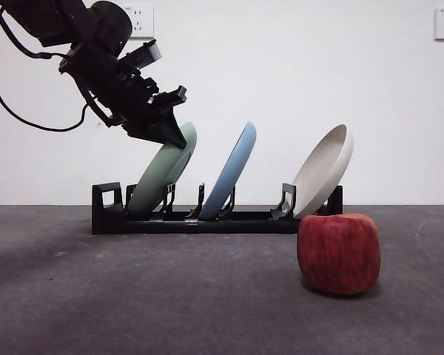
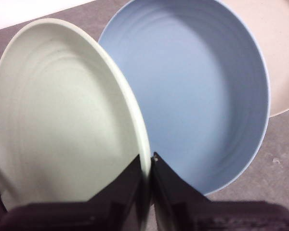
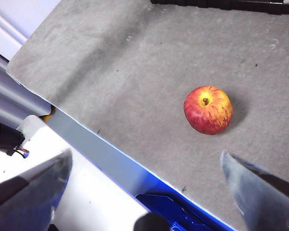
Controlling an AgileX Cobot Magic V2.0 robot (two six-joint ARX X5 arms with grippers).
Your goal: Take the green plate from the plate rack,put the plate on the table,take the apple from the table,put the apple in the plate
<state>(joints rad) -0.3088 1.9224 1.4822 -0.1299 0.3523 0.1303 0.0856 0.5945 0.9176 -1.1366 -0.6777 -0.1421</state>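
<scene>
Left wrist view shows the left gripper clamped on the green plate rim; right gripper jaws apart above the apple.

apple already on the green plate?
No. In the front view the apple sits on the table, while the green plate leans in the plate rack, its rim between the left tool's jaws.

Green plate: pale sage, leaning right in leftmost slot of plate rack, upper rim pinched between fingers of left gripper.
Plate rack: long, low, black, far on counter.
Apple: red, yellow-streaked, upright on counter, near right, just before rack's right end.
</scene>
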